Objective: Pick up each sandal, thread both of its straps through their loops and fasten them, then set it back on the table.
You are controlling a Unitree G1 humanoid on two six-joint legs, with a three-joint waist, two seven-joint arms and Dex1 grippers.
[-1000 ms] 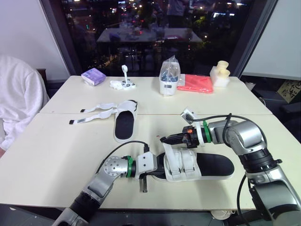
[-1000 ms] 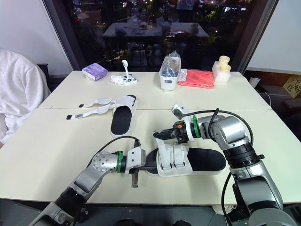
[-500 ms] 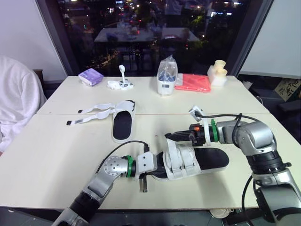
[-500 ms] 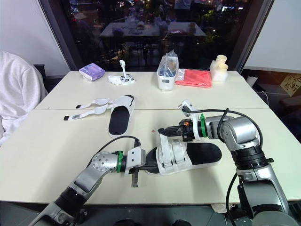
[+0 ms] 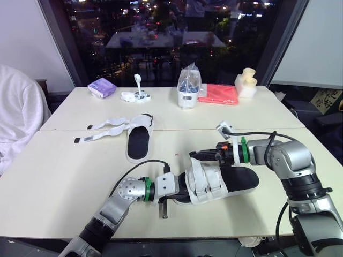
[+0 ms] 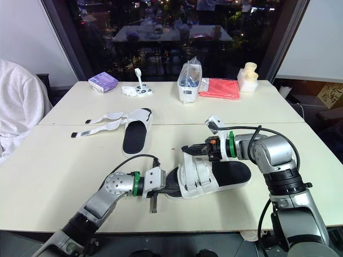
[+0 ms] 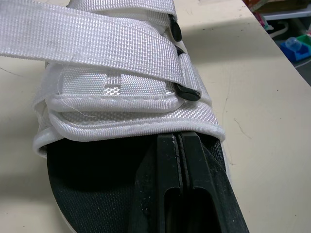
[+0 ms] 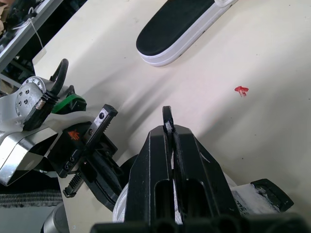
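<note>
The straps (image 7: 97,43) are shown in white weave, the insole (image 7: 87,194) in black; the table (image 5: 64,176) is coloured cream, the cloth (image 5: 217,94) red.

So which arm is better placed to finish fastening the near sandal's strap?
Right, likely: the right end effector pinches the raised strap; the left end effector sits at the sandal toe.

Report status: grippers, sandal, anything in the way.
Left gripper shut, tips at the edge of the near sandal upper at the toe. Right gripper shut on its strap, held above the upper. Far sandal lies apart, straps unfastened.
</note>
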